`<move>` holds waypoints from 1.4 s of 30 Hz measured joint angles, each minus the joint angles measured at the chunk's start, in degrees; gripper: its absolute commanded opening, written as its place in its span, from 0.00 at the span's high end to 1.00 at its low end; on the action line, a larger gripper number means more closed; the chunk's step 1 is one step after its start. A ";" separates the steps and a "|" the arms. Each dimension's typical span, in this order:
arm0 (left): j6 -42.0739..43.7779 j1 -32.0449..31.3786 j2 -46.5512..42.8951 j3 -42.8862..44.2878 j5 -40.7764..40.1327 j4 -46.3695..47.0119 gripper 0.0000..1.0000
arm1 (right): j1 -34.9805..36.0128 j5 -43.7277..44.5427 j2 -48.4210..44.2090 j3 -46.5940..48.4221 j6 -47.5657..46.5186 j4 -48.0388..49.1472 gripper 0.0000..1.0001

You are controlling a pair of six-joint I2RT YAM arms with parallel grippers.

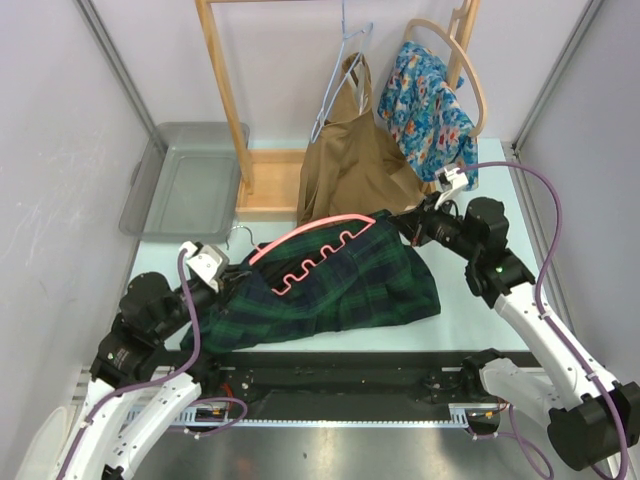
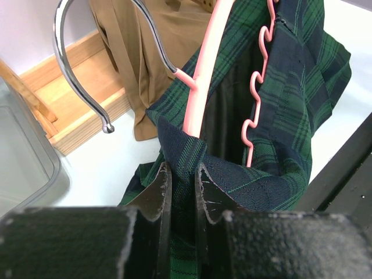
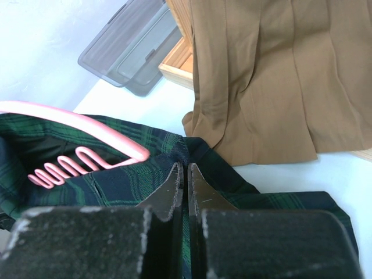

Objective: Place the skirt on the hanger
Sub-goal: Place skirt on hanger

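- The left gripper [image 2: 180,174], near the table's [image 1: 470,290] front-left corner, has its 2 fingers set narrow, pinching a fold of the skirt's waistband.
- The skirt [image 1: 340,285], dark green and navy plaid, lies across the front half of the table between the 2 grippers. Its waist edge is raised and its lower part spreads on the surface toward the front edge.
- The pink hanger [image 1: 310,232] sits inside the waist opening, its arched top bar showing above the cloth and its wavy lower bar against the plaid. Its metal hook [image 2: 106,127] points toward the left edge.
- The right gripper [image 3: 183,171], toward the right edge, has its fingers pressed together on the skirt's waist corner, just beside the hanger's tip.
- Just behind the skirt a tan garment [image 1: 350,165] hangs down to the table, touching the surface.
- At the back edge stands a wooden rack [image 1: 225,90], with a floral garment [image 1: 425,105] hanging at the back-right.
- A grey tray [image 1: 185,180] sits at the back-left corner.
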 measured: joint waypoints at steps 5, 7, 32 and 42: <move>-0.04 0.00 -0.35 0.22 -0.04 0.00 1.00 | -0.96 -0.61 0.00 -0.13 0.00 -0.11 1.00; -0.04 0.00 -0.46 0.22 -0.02 0.00 1.00 | -1.18 -1.18 -0.07 -0.13 0.00 -0.07 1.00; -0.04 0.02 1.09 0.46 3.34 -0.87 1.00 | -3.06 -10.71 -6.51 -0.70 -0.37 2.36 1.00; -0.11 0.15 4.48 2.16 8.22 -2.29 1.00 | -5.07 -21.49 -2.19 -0.59 3.67 9.99 1.00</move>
